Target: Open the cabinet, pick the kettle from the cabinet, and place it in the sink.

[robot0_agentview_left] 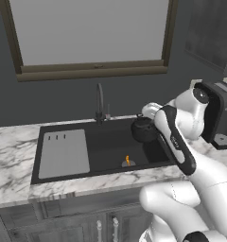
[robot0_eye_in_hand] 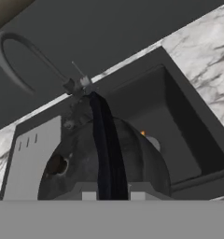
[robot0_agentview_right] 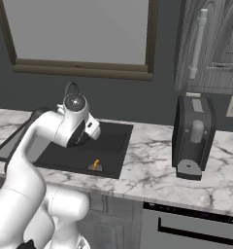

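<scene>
As we look along the hand, the kettle (robot0_eye_in_hand: pixel 86 163) sits directly beneath the gripper (robot0_eye_in_hand: pixel 109 193), whose jaws are clamped narrow on its dark arched handle (robot0_eye_in_hand: pixel 104 144). From the left base view we see the kettle (robot0_agentview_left: pixel 143 130) hanging above the right part of the sink (robot0_agentview_left: pixel 63 175), near the faucet (robot0_agentview_left: pixel 100 104).

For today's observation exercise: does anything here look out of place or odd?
Only mildly: a small orange thing lies on the floor of the sink, near the drain. The kettle hangs over the basin in the gripper, tilted.
</scene>
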Robot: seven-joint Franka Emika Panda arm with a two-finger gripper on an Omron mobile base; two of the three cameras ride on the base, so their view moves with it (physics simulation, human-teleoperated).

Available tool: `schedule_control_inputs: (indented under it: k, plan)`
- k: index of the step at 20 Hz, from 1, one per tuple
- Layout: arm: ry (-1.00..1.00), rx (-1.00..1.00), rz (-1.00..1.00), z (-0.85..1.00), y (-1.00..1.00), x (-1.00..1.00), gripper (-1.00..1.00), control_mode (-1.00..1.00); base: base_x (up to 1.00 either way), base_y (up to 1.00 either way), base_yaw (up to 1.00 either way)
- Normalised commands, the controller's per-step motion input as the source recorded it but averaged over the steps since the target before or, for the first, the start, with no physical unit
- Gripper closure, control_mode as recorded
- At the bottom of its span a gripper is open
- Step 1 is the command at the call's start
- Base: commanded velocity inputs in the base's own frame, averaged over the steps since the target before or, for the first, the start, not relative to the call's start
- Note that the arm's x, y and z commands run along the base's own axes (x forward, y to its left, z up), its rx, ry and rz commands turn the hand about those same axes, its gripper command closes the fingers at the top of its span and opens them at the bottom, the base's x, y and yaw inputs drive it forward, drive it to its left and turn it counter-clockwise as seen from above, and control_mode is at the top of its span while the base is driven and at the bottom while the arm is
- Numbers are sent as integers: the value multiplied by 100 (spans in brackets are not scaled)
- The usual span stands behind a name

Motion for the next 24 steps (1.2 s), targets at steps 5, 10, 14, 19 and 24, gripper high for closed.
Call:
schedule_control_inputs:
  k: [5,10,14,19,24]
  plan:
    - [11,-7,17,-24,0,23,100,-100,0,0,0]
    - [11,-8,18,-25,5,22,100,-100,0,0,0]
    - [1,-1,19,-24,6,19,100,-100,0,0,0]
    - [0,0,19,-24,6,16,100,-100,0,0,0]
    - [-1,0,17,-24,5,12,100,-100,0,0,0]
